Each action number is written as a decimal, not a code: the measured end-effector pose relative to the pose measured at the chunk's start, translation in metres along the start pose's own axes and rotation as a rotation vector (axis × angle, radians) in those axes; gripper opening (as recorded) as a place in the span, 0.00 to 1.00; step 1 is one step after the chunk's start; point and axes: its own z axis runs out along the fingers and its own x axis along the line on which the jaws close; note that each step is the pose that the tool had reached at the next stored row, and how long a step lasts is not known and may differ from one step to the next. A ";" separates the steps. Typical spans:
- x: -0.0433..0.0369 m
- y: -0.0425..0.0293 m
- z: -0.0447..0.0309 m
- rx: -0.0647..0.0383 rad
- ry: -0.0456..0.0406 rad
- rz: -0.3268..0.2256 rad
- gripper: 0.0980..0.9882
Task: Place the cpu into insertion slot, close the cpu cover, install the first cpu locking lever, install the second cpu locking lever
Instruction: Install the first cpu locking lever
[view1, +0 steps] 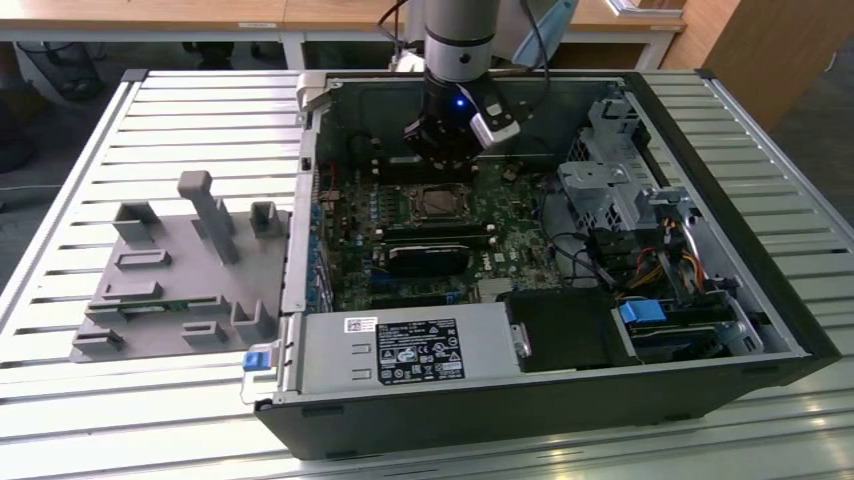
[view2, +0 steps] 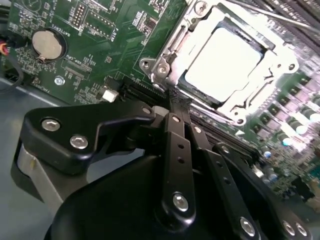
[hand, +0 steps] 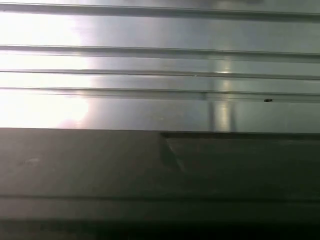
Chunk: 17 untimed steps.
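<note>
In the second wrist view the cpu (view2: 222, 62), with a pale metal top, lies in the insertion slot on the green board (view2: 100, 40). The silver cpu cover (view2: 167, 55) lies flat around it as a frame. A thin metal lever rod (view2: 272, 15) runs along the far side of the socket. My gripper (view2: 176, 100) is shut, its black fingertips pressed together right at the socket's near edge, and nothing shows between them. In the exterior view the gripper (view1: 443, 168) hangs inside the open computer case just behind the cpu (view1: 437, 203).
A long black module (view1: 434, 255) lies in front of the socket, with a power supply (view1: 400, 350) at the case front and a drive cage (view1: 607, 190) on the exterior view's right. A grey fixture (view1: 187, 270) sits on the slatted table (hand: 150, 75). A coin cell (view2: 48, 44) sits on the board.
</note>
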 end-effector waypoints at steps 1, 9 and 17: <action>-0.0001 0.0000 -0.0023 0.000 0.0001 0.000 0.01; -0.0004 -0.0006 -0.0146 0.000 0.0001 0.000 0.01; -0.0008 -0.0063 -0.0146 0.000 0.0001 0.000 0.01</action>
